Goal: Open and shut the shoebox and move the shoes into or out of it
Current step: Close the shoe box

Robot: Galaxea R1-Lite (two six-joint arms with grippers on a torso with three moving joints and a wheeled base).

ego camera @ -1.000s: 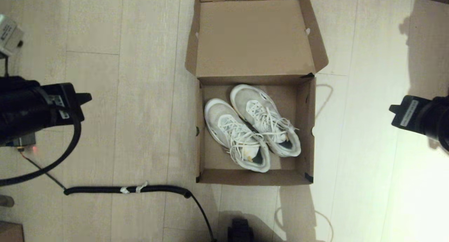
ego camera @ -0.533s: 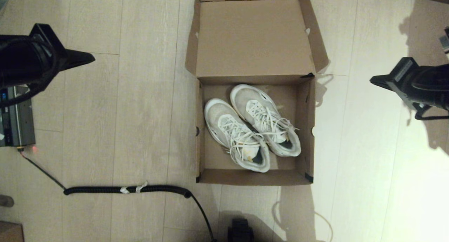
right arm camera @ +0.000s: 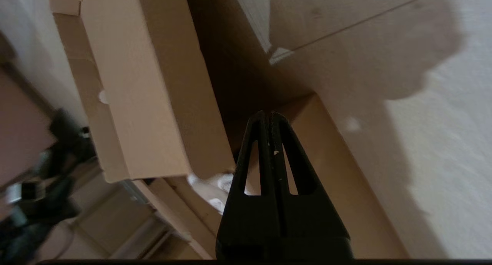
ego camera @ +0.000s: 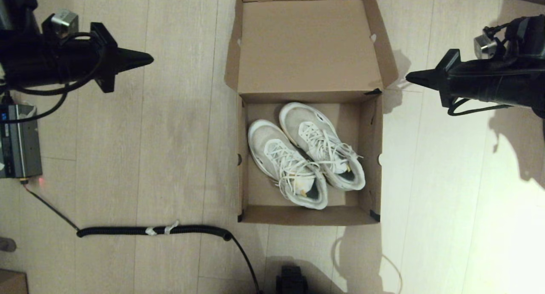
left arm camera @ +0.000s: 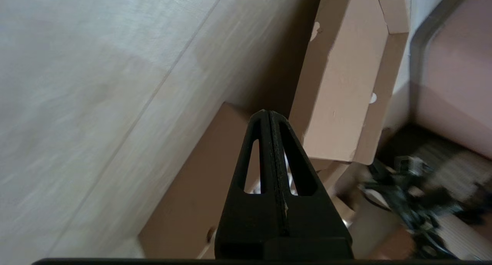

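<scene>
Cardboard shoebox [ego camera: 306, 157] sits open on the floor, shoes [ego camera: 306, 155] side by side inside; your left gripper [ego camera: 147, 59] and right gripper [ego camera: 411, 77], jaws pressed together, flank the lid [ego camera: 308, 42], apparently to fold it shut.

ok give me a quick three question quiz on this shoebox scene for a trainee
1. True or false: the shoebox has its lid folded open, away from the robot.
2. Where are the shoes? A) on the floor left of the box B) inside the box, side by side C) held in a gripper
3. Fill in: the left gripper and the right gripper are both ____, holding nothing.

Key
1. True. The lid lies open on the far side of the box.
2. B. Both sneakers sit in the box, toes toward the lid.
3. Shut. In each wrist view the fingers meet, and each gripper hangs off to its own side of the lid.
</scene>
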